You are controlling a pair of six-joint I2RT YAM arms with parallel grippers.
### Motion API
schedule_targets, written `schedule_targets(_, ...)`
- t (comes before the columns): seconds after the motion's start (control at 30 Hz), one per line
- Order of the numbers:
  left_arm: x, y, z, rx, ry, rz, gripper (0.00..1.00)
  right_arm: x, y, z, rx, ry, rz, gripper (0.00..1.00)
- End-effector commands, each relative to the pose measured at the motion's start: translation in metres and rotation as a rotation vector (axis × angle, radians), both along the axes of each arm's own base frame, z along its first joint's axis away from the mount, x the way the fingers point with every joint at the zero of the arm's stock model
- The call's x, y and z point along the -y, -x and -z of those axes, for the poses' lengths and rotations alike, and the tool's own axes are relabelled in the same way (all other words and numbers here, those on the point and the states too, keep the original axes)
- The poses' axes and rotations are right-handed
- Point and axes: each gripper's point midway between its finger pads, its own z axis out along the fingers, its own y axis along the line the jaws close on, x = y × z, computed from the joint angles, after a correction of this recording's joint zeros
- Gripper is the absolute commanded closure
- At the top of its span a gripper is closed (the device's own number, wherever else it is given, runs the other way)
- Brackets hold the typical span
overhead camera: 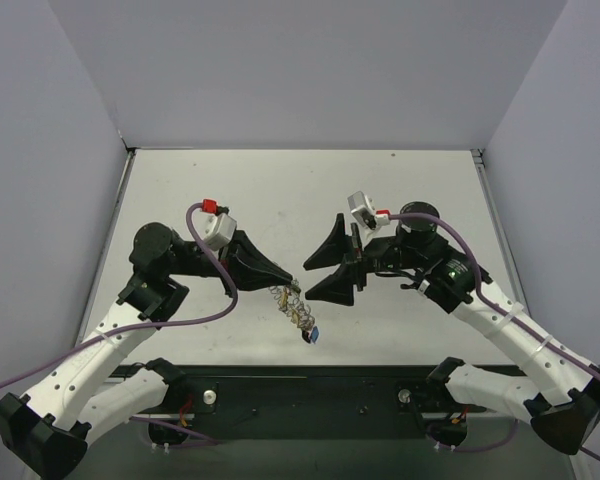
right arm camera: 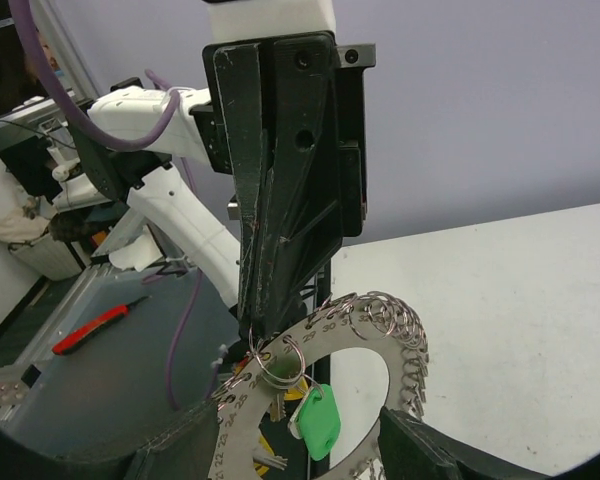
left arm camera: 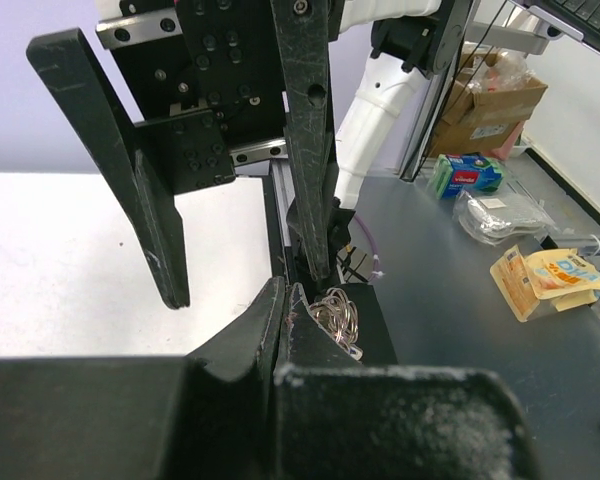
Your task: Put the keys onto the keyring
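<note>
Top external view: the left gripper [overhead camera: 283,277] is seen pressed shut on the rim of the keyring [overhead camera: 292,305], which is held in the air above the table [overhead camera: 280,190], over the middle of its near edge. The keyring hangs from the fingertips toward that edge, and a blue key [overhead camera: 313,336] dangles at its lowest point. Facing it from the other side, the right gripper [overhead camera: 307,276] is spread wide — its two black fingers are pointed at the left gripper's tip, just beside it, with nothing pinched between them.

From the right wrist camera the keyring is shown as a flat silvery band with a wide open centre, printed with small numbers and lined along its outer rim with small wire loops [right arm camera: 395,320]. It is clamped at its upper left by the left gripper's closed fingers. A green key [right arm camera: 320,420] is hung from a loop on the band's left side. The right gripper's own fingers [right arm camera: 160,460] are set apart at the bottom corners, the keyring between and beyond them — whether it is touched cannot be told.

From the left wrist camera only a bunch of the loops is visible past the closed fingertips.
</note>
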Motion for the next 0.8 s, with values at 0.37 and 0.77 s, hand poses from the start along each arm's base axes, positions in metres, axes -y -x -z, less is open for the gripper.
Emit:
schedule_targets(0.37, -0.002, 0.009, -0.022, 0.045, 0.063, 0.041, 1.00, -0.006, 0.007, -0.036, 0.154, -0.089, -0.023, 0.31)
schedule_targets(0.77, -0.002, 0.009, -0.022, 0.036, 0.062, 0.045, 1.00, -0.014, 0.008, -0.047, 0.170, -0.119, -0.033, 0.34)
